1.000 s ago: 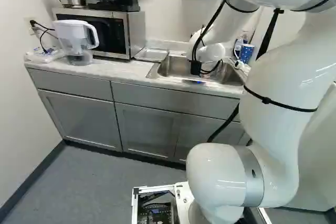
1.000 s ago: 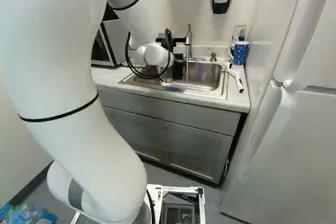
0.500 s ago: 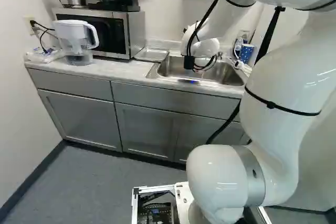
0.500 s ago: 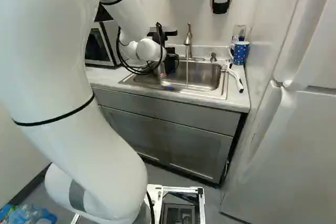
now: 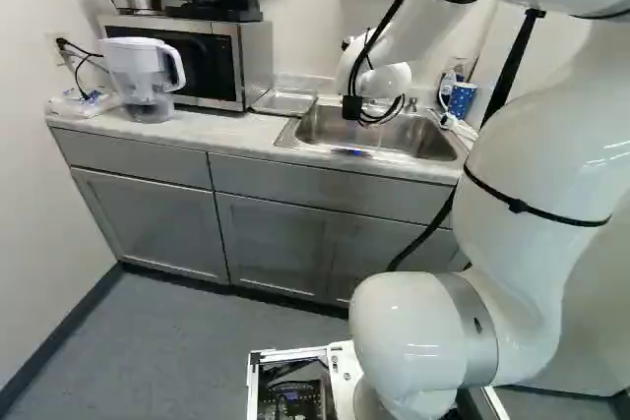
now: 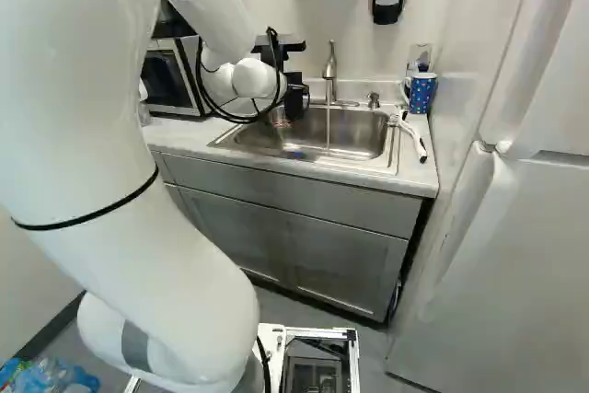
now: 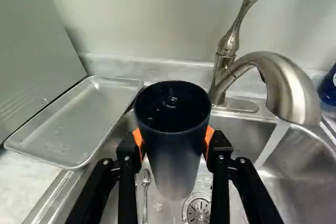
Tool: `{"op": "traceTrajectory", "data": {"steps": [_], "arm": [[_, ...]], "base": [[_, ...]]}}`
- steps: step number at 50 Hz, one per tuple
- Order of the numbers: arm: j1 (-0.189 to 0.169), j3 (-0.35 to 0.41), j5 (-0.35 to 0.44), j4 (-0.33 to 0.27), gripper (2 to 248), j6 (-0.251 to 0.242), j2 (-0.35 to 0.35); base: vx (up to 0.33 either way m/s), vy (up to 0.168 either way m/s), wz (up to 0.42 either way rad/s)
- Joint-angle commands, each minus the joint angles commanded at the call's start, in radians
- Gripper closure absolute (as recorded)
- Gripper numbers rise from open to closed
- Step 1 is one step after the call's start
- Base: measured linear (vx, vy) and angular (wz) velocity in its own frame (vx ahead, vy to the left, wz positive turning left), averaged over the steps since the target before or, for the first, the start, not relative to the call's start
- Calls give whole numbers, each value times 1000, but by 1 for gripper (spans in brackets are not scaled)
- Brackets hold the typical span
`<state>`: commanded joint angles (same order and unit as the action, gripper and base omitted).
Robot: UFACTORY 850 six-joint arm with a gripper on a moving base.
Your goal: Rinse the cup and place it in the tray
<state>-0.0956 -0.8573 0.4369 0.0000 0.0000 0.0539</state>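
- Gripper [image 7: 174, 142] in the wrist view: orange pads pinch the cup [image 7: 172, 174] from two sides; it stands roughly upright, mouth open, with wet-looking glints inside.
- Beside the gripper, the tap [image 7: 294, 90] runs, its water [image 7: 270, 145] falling into the sink [image 7: 294, 174] clear of the cup. On the gripper's other side lies the tray [image 7: 79, 124]. I judge the move to the tray is next; whether the rinse is complete, I cannot tell.
- Wet sides could let the cup slip through the pads; a sharp tilt could spill leftover water.
- Left base view: the tray [image 5: 283, 102] sits close beside the wrist, next to the microwave [image 5: 202, 61]. Carried too low, the cup could catch the tray's rim; swung too wide, the wrist could knock the microwave.
- Right base view: water falls beside the wrist, so leaving the tap on would waste it.
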Motion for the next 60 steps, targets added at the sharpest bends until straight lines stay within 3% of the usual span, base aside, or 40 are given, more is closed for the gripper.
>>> {"op": "traceTrajectory", "data": {"steps": [60], "arm": [[0, -40, -90, 0, 125, 0, -81]], "base": [[0, 0, 0]]}}
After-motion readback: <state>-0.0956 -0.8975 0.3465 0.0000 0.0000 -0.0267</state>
